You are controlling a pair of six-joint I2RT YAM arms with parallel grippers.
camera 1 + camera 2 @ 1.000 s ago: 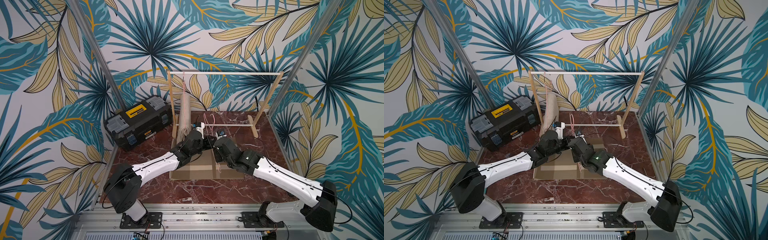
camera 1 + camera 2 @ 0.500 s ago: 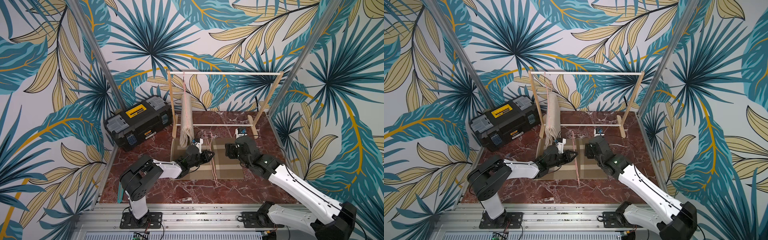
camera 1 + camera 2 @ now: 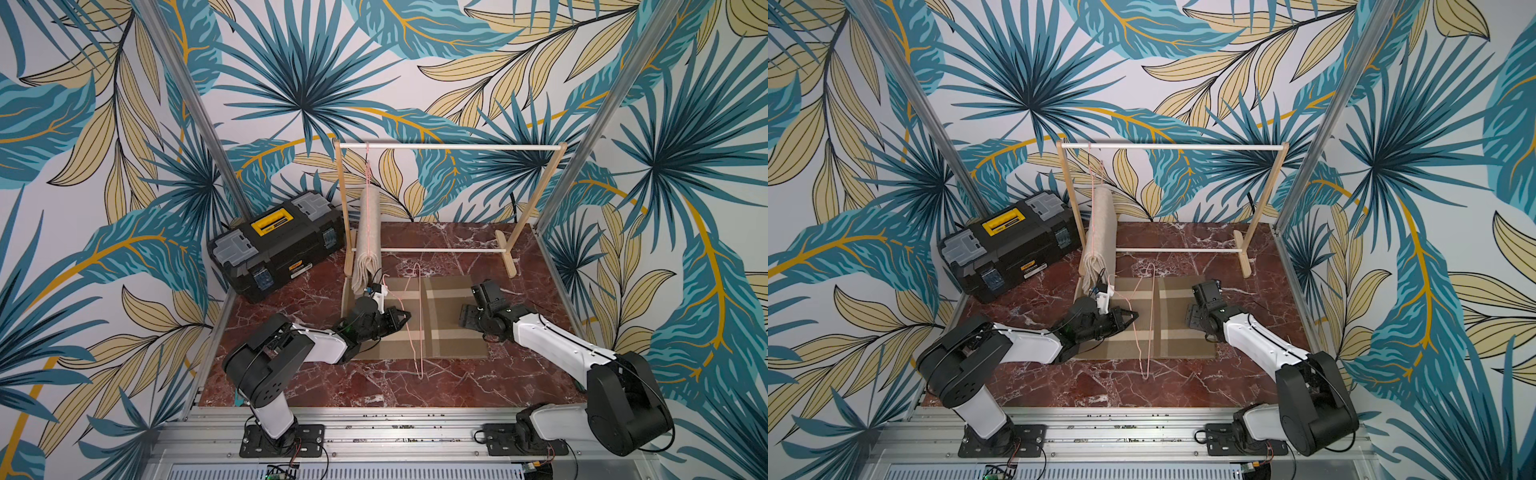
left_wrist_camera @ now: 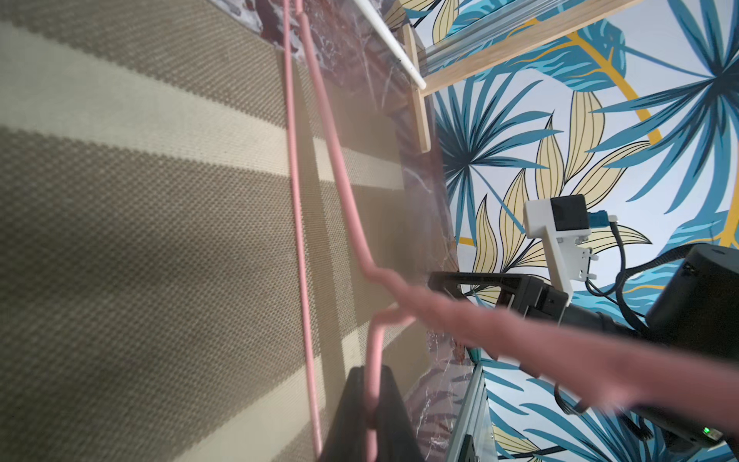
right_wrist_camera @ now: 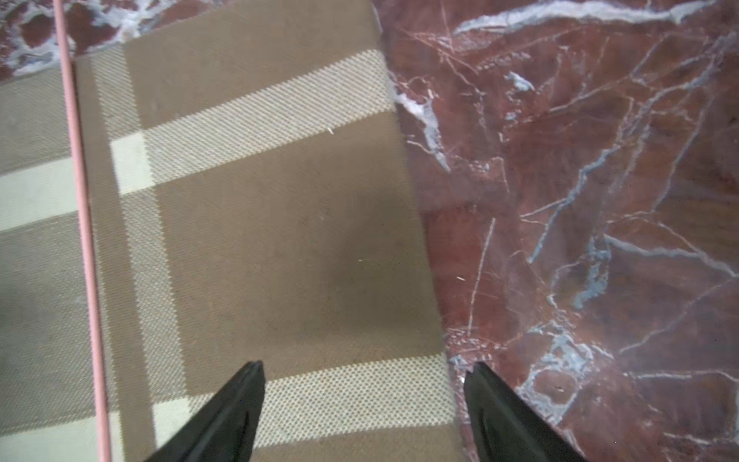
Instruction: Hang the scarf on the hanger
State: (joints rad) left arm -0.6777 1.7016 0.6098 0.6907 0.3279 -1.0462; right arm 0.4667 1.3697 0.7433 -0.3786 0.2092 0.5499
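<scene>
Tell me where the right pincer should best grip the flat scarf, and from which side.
Probably its right edge, from above: the scarf lies flat, the hanger crosses its middle, and that edge sits between the tips of the open right pincer.

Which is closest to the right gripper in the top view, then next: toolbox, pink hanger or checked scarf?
1. The checked scarf, right under the right gripper.
2. The pink hanger, across the scarf's middle.
3. The toolbox, far back left corner.
</scene>
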